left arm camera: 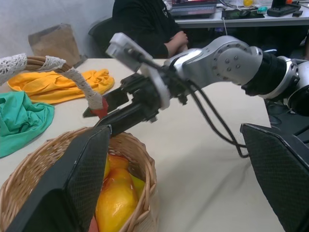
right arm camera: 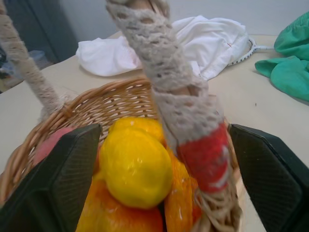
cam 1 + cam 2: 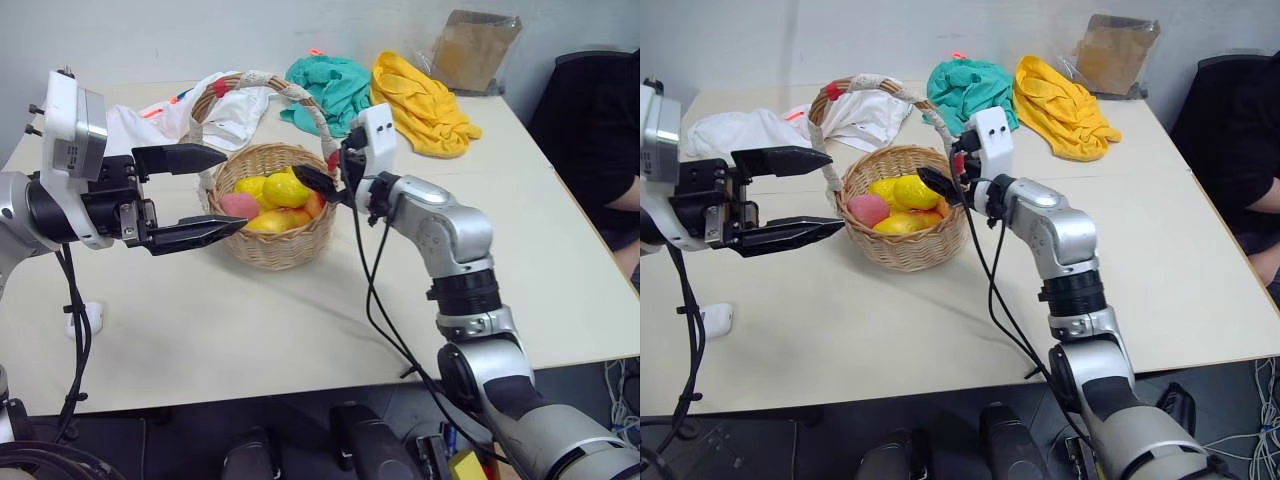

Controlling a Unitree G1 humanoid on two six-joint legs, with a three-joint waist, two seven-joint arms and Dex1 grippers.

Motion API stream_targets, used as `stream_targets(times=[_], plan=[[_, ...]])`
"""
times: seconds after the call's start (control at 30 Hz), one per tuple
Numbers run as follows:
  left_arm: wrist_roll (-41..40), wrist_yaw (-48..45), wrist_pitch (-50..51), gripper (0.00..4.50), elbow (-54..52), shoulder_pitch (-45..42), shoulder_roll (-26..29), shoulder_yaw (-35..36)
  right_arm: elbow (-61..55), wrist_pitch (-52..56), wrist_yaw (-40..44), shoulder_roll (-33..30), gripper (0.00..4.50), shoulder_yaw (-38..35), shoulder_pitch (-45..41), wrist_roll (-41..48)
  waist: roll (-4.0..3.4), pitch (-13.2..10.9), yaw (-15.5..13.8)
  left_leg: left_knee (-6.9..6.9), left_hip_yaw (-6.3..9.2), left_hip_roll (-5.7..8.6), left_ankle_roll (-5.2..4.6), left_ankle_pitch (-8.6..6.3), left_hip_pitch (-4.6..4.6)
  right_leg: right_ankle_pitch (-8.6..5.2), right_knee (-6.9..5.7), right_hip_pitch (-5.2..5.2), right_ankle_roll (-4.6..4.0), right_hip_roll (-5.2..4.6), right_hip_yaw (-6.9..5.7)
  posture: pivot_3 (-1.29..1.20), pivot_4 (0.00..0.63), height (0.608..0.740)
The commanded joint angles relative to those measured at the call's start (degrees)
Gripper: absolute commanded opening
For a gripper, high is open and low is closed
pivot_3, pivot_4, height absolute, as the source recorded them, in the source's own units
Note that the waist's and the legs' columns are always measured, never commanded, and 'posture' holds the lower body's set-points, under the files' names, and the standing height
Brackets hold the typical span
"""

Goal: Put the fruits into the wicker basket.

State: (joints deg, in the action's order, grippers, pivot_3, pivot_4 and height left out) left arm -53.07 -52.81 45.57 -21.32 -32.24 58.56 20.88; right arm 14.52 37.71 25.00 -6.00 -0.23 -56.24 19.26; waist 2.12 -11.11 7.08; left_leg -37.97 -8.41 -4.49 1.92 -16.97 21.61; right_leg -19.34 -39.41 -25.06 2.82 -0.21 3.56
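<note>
The left gripper (image 3: 215, 190) hung nearest the camera, just left of the wicker basket (image 3: 272, 245), its two black fingers spread wide with nothing between them. The right gripper (image 3: 318, 182) stood at the basket's right rim, its fingers parted on either side of the handle's red-tied end, gripping nothing. Inside the basket lay the fruits: a yellow lemon (image 3: 286, 188), a pink peach (image 3: 238, 205) and blushed mangoes (image 3: 270, 221), while white, teal and yellow cloths lay on the table (image 3: 300, 320) behind the basket.

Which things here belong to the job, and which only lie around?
Job: wicker basket, lemon, peach, mangoes.
Lying around: white cloth, green cloth, yellow cloth, brown bag, white earbud case.
</note>
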Motion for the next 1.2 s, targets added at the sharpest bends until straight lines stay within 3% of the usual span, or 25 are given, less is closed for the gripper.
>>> stream_targets(times=[0.03,0.23,0.33,0.53,0.87,1.13,1.17,1.2], plan=[[-0.9,0.4,-0.3,4.5,-0.6,-0.6,0.5,1.7,0.9,-6.9,0.5,-0.3,3.15,1.8,-0.4,-3.2,0.0,0.0,0.0,0.0,0.01,0.01,-0.01,0.0,0.02,0.0,0.02,0.0,0.0,-0.02,0.0,0.0,0.15,0.74],[-1.1,0.6,-0.2,4.5,-0.9,0.1,0.6,2.1,0.0,-13.1,2.3,-0.3,0.96,2.8,1.3,-5.1,0.0,0.0,0.4,0.0,0.01,0.01,-0.01,0.0,0.05,0.0,-0.01,-0.04,0.01,-0.01,0.0,0.0,0.15,0.74],[-1.0,0.5,-0.3,4.5,-0.2,-0.9,0.4,1.3,-2.0,-13.9,3.1,-0.4,0.23,1.0,2.3,-3.6,0.0,0.0,0.7,0.0,0.02,-0.01,0.02,0.01,0.05,0.0,-0.03,-0.05,0.0,0.0,-0.01,0.0,0.15,0.74],[-1.0,-0.4,-0.6,4.5,1.8,-3.6,-0.5,-0.9,-11.6,-11.4,5.3,-6.3,0.23,-6.1,5.5,2.5,0.01,0.0,0.6,0.0,0.04,0.0,0.01,0.0,0.13,0.0,0.0,-0.09,0.0,-0.02,-0.03,0.0,0.15,0.74],[2.7,-3.6,-3.9,4.5,6.8,-6.9,-3.9,-5.9,-25.6,-6.0,11.8,-31.0,0.23,-19.1,23.8,6.3,0.01,0.0,-1.6,-0.03,0.09,0.05,-0.03,-0.01,0.28,0.0,0.15,-0.14,0.03,-0.03,-0.05,0.0,0.15,0.74],[4.3,-5.1,-4.9,4.5,8.8,-8.5,-6.3,-7.8,-21.7,-7.0,7.8,-30.3,0.23,-27.1,31.2,8.9,0.0,0.0,-0.9,-0.06,0.01,0.01,0.07,0.09,0.15,0.02,-0.09,-0.15,0.04,0.09,0.08,0.0,0.15,0.74],[4.4,-5.2,-4.9,4.5,9.1,-8.7,-6.4,-8.0,-22.0,-6.7,8.2,-30.2,0.94,-27.8,31.9,9.9,0.0,0.0,-0.9,-0.05,0.01,0.0,0.07,0.09,0.15,0.02,-0.09,-0.15,0.04,0.09,0.08,0.0,0.15,0.74],[4.5,-5.3,-4.8,4.5,9.3,-8.9,-6.6,-8.1,-22.5,-6.0,9.0,-30.3,1.11,-28.7,32.7,11.4,0.0,0.0,-0.9,-0.04,0.02,0.0,0.08,0.09,0.15,0.01,-0.08,-0.15,0.04,0.1,0.07,0.0,0.15,0.74]])
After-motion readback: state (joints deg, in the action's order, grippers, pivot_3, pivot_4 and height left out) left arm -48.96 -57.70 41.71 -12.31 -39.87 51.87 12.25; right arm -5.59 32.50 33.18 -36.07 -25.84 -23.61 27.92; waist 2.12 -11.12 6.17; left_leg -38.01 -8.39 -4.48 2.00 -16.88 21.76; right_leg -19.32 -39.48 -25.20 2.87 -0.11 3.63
